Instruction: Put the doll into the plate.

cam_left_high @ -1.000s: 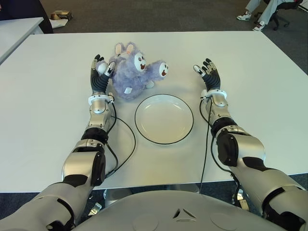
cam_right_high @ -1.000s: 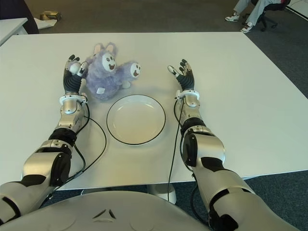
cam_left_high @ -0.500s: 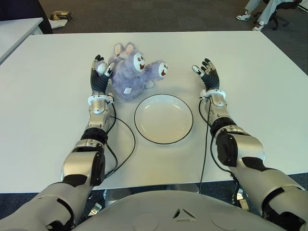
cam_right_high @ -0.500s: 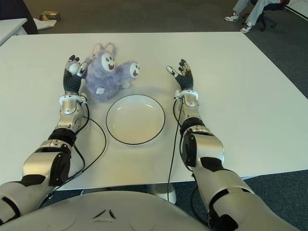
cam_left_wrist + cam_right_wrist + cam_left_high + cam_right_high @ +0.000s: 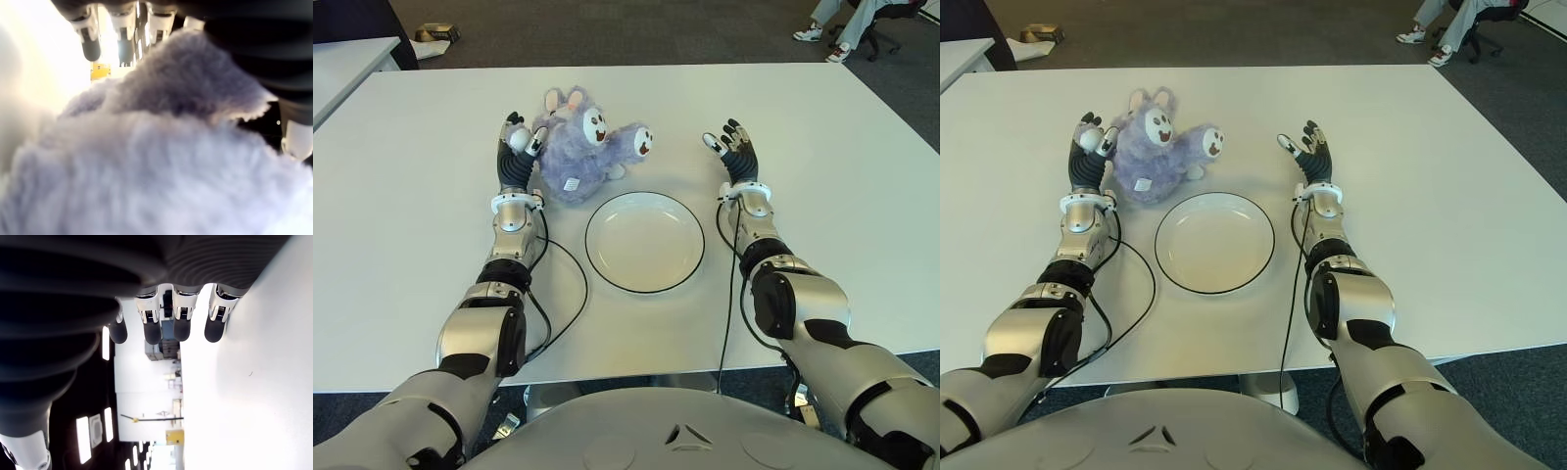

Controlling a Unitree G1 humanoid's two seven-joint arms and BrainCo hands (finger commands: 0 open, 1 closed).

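A fluffy purple doll with pale pink ears and two small faces lies on the white table, just beyond the empty white plate with its dark rim. My left hand stands upright against the doll's left side, fingers straight and open. In the left wrist view the doll's fur fills the picture below the extended fingers. My right hand is raised to the right of the plate, beyond its far edge. Its fingers are spread and hold nothing.
Black cables run from both wrists across the table towards me. Another white table stands at the far left. A small box lies on the floor behind, and a seated person's feet show at the far right.
My right hand has edged slightly to the left. The left hand, doll and plate keep their places.
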